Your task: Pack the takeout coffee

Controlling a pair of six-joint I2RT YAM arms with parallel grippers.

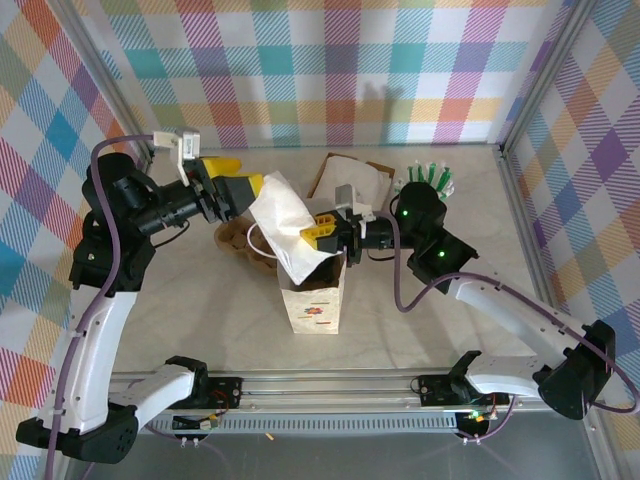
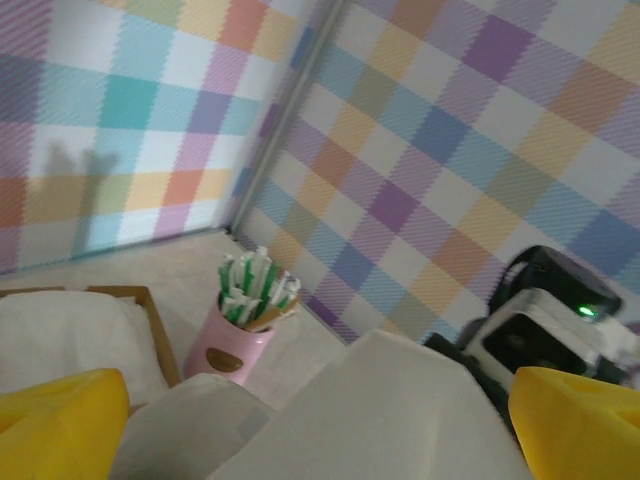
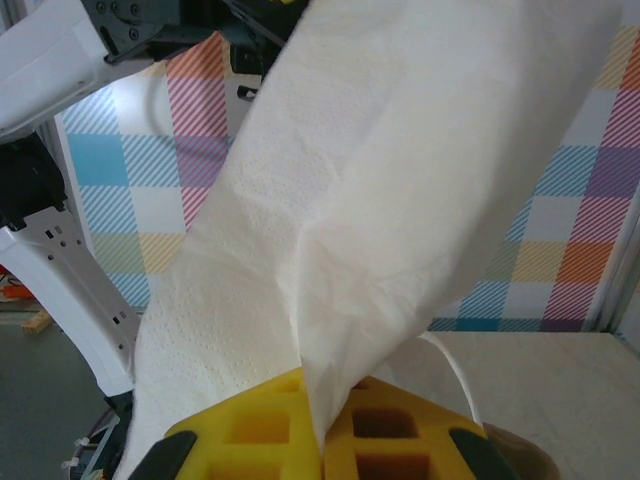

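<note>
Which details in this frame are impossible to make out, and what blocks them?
- Top view, bag contents: the napkin pinched in the right gripper hangs over the mouth of the paper bag, so whether the coffee is inside cannot be told.
- Top view: the brown items behind the bag are half covered by the napkin and cannot be identified.
- Left wrist view: the left gripper has its fingers cut off by the bottom edge.

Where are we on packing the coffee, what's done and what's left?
Done: the white paper bag stands upright. In hand: the right gripper is shut on a white napkin hanging over the bag's mouth; the left gripper stands open beside the napkin's upper end. Left: probably lower the napkin in. Whether the coffee cup is already inside I cannot tell; the napkin hides the opening.
</note>
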